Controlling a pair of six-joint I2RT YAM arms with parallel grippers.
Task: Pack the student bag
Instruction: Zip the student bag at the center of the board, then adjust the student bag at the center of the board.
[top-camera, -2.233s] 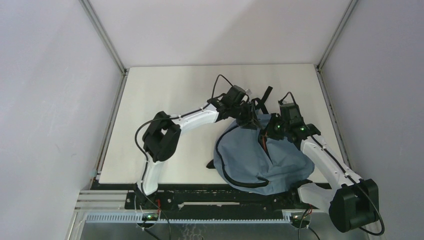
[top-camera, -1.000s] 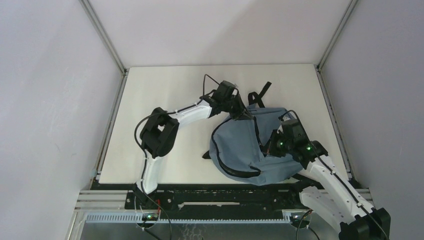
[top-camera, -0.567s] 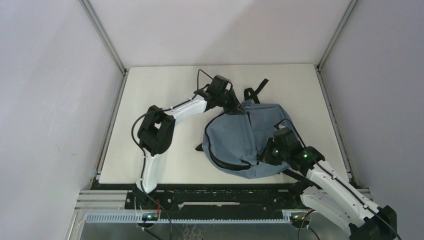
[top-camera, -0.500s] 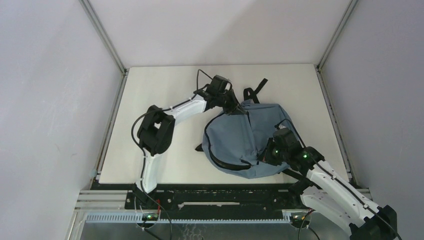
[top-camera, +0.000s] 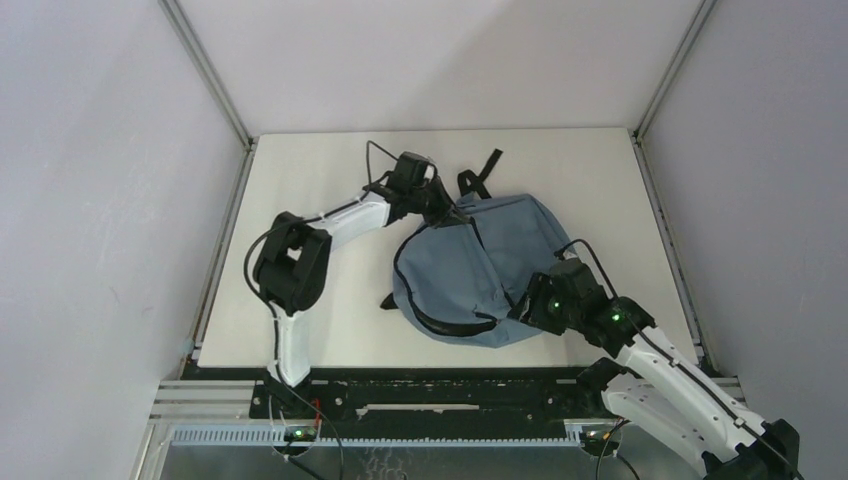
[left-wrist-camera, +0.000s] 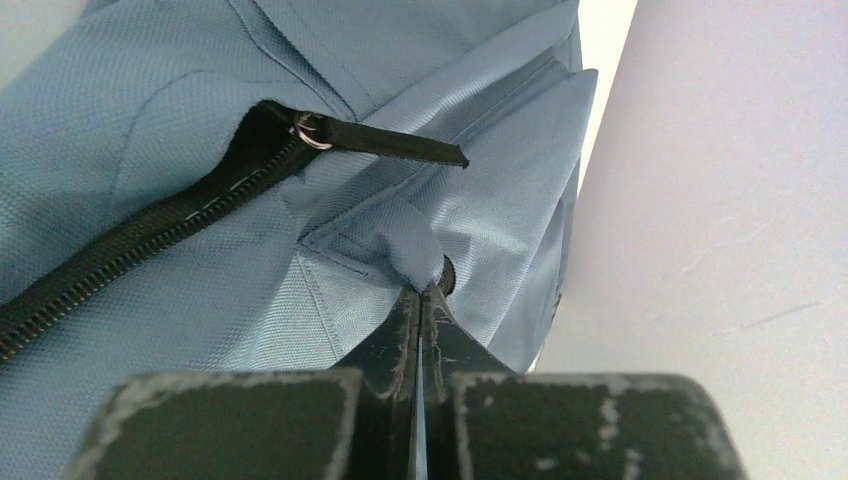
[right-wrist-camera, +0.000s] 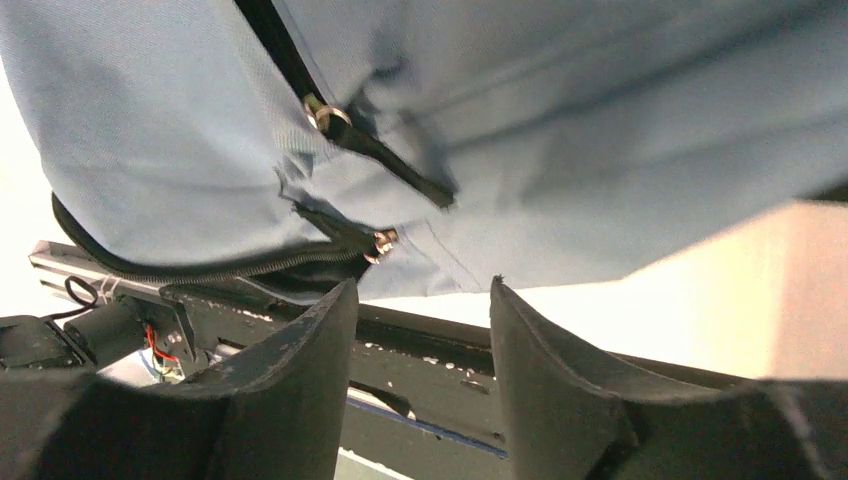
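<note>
A: Status on packing?

B: The student bag (top-camera: 470, 270) lies flat on the table (top-camera: 300, 170), with more bare tabletop left of the bag than right of it. No loose items anywhere around the bag, so nothing visible is left to load. I'd call it late stage, though what's inside is hidden.

A: Zip?

B: The overhead view shows the black zipper (top-camera: 440, 325) curving round the bag's near-left side. It looks mostly shut, but I can't confirm that from above.

A: Grippers?

B: The left gripper (top-camera: 441, 207) is at the bag's far-left corner, beside the black straps (top-camera: 478, 170). It's clenched on a small fold of the blue fabric. The right gripper (top-camera: 524, 306) is at the bag's near-right edge, jaws apart, grasping nothing.

A: What do the wrist views add?

B: The left wrist view proves the pinch, with cloth bunched right at the closed tips. It also shows a ringed pull tab (left-wrist-camera: 390, 146) lying loose above them, which is too small to see from overhead. The right wrist view shows both fingers (right-wrist-camera: 300, 370) clear of the cloth. There's a second slider (right-wrist-camera: 380, 241) with a short dark gap beside it, so the zip may not be fully closed there. Under the bag's near rim there's a black frame rail (right-wrist-camera: 425, 345).

A: And what does the overhead give that they don't?

B: The whole bag outline and both arms. Neither wrist view has that.
</note>
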